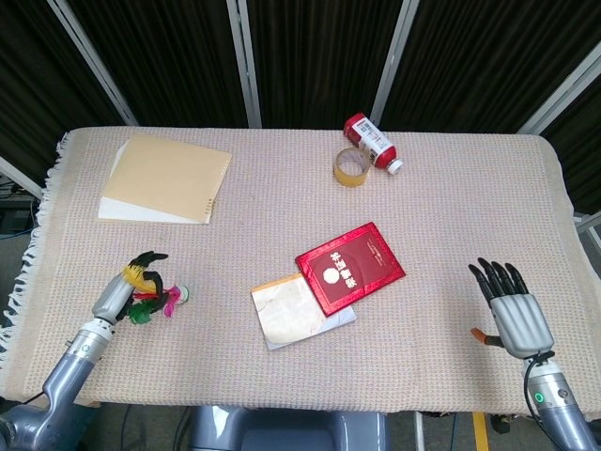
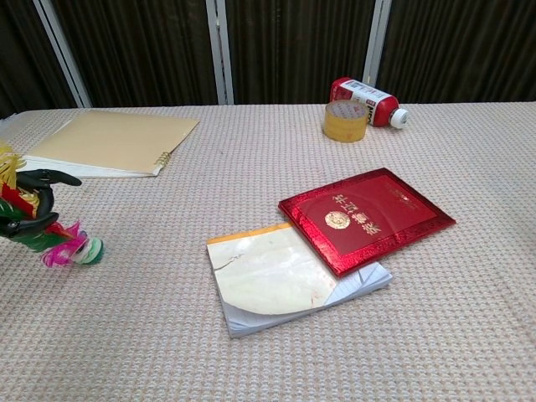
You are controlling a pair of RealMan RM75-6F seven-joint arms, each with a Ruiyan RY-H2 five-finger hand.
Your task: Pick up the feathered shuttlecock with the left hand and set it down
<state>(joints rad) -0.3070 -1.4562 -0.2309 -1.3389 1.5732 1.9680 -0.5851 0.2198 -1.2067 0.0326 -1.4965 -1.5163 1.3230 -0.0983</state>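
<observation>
Left hand (image 1: 120,289) holding shuttlecock (image 1: 155,298), long axis pointing base-first toward notepad (image 1: 300,313); right hand (image 1: 515,308) wide, empty.

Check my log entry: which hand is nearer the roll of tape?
Right. The right hand sits at the near right edge, the left hand at the near left; the roll of tape lies right of centre.

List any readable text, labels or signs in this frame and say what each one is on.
Nothing can be read for certain.
Red booklet: gold emblem and gold characters on its cover, too blurred to read.
Red bottle: white label with print, too small to read.
Tape roll, notepad and tan folder: no text visible.
</observation>
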